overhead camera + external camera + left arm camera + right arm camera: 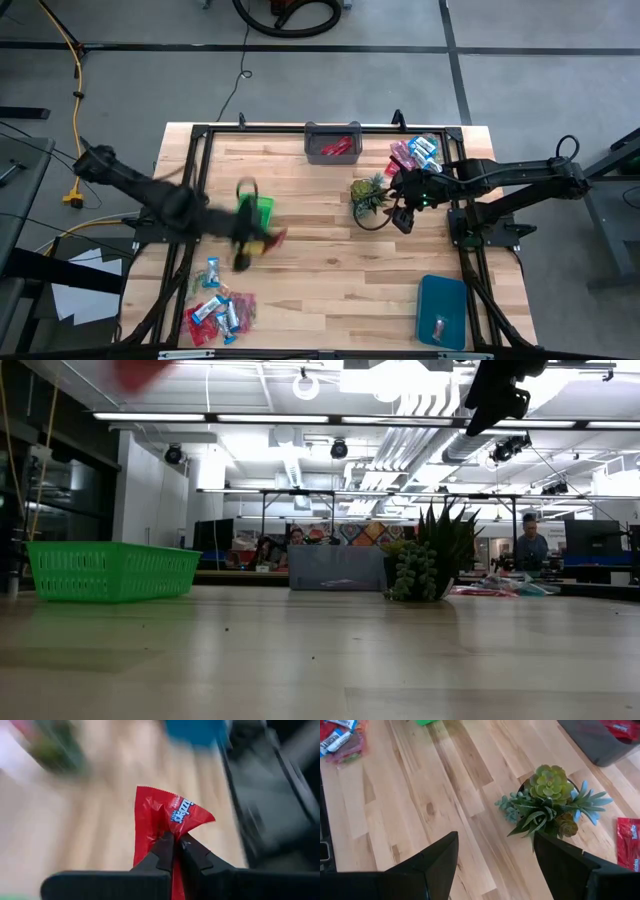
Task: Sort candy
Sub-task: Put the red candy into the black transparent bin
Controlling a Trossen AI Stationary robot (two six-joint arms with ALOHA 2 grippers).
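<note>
My left gripper [262, 243] hangs above the table's middle left, beside the green basket [257, 210], shut on a red wrapped candy [165, 817]. A pile of red and blue-and-white candy [220, 312] lies at the near left. Another pile [415, 152] lies at the far right. My right gripper [495, 840] stands open over the wood beside a small green plant [550, 800], with nothing between its fingers. My left gripper pinches the red candy's wrapper [172, 831] between its two shut fingertips [162, 847]. The wrapper is creased where they meet, and most of it sticks out beyond them. Some red shows farther back between the fingers. The candy is lifted clear of the table.
A grey bin [333, 143] holding red candy stands at the far edge's middle. A blue bin [441, 310] with one sweet sits at the near right. The plant [372, 196] stands right of centre. Bare wood lies between the basket and the plant.
</note>
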